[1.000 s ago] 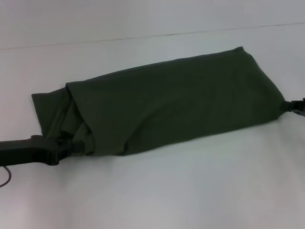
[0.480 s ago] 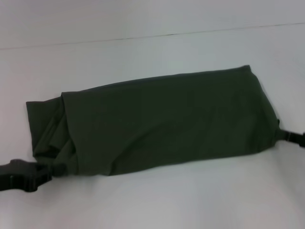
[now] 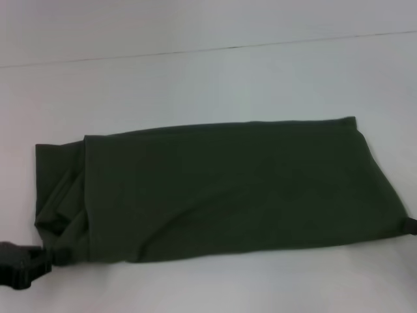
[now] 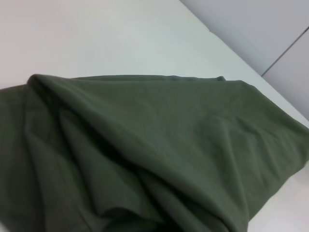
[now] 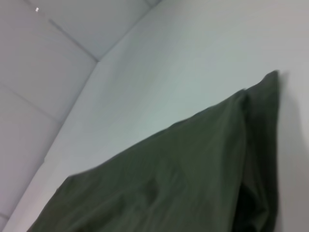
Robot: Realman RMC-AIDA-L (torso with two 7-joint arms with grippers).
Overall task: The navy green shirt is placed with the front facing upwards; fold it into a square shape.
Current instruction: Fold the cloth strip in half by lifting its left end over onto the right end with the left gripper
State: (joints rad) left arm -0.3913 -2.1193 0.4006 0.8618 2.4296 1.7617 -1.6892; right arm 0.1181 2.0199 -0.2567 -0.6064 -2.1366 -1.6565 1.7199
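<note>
Shirt (image 3: 221,189) drawn nearer than before, left gripper (image 3: 40,262) and right gripper (image 3: 408,226) at its near corners, fingers' state unclear.

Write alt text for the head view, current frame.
A dark green shirt, folded into a long band with its plain side up, lies across a white table. The left hand is at the band's near left corner and the right hand at its near right corner, both mostly out of frame.
</note>
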